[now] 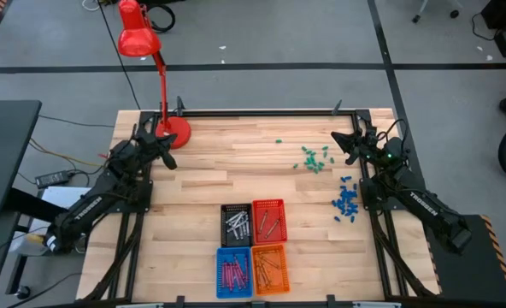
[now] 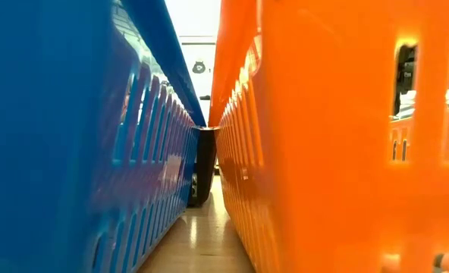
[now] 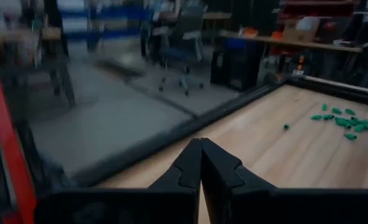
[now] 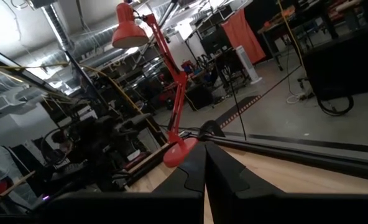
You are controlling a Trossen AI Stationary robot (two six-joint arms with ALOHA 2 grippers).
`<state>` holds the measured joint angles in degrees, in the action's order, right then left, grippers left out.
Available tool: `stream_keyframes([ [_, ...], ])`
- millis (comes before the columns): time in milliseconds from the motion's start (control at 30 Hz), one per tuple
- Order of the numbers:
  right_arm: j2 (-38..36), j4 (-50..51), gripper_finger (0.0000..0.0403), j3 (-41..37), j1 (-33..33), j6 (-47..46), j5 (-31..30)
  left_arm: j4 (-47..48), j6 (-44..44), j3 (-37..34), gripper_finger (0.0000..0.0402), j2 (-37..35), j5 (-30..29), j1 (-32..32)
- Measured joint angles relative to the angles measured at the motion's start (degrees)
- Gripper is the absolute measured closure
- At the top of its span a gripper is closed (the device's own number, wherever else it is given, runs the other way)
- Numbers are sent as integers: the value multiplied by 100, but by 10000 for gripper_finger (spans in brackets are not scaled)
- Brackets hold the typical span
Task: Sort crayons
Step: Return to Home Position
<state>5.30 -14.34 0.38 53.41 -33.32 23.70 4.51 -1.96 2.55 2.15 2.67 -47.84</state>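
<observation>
The crayons lie in four small baskets at the table's near middle: pale grey sticks in the black basket (image 1: pixel 236 224), sticks in the red basket (image 1: pixel 268 220), maroon ones in the blue basket (image 1: pixel 233 272), orange ones in the orange basket (image 1: pixel 269 268). My left gripper (image 1: pixel 169 161) is shut and empty at the far left, near the lamp base; it also shows in the left wrist view (image 3: pixel 201 163). My right gripper (image 1: pixel 349 152) is shut and empty at the far right; it also shows in the right wrist view (image 4: pixel 205 163).
A red desk lamp (image 1: pixel 174 130) stands at the far left. Small green pieces (image 1: pixel 314 159) lie at the far right, blue pieces (image 1: pixel 346 201) nearer. In the low view, the blue basket wall (image 2: pixel 73 152) and orange basket wall (image 2: pixel 338 144) fill the frame.
</observation>
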Motion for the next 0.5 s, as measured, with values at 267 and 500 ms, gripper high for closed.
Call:
stream_keyframes([
  [267,10,-19,391,0,0,0,-7,-20,680,-5,390,-214,-2,328],
  [500,11,-29,391,0,0,0,-6,-69,85,-16,390,-207,-7,861],
])
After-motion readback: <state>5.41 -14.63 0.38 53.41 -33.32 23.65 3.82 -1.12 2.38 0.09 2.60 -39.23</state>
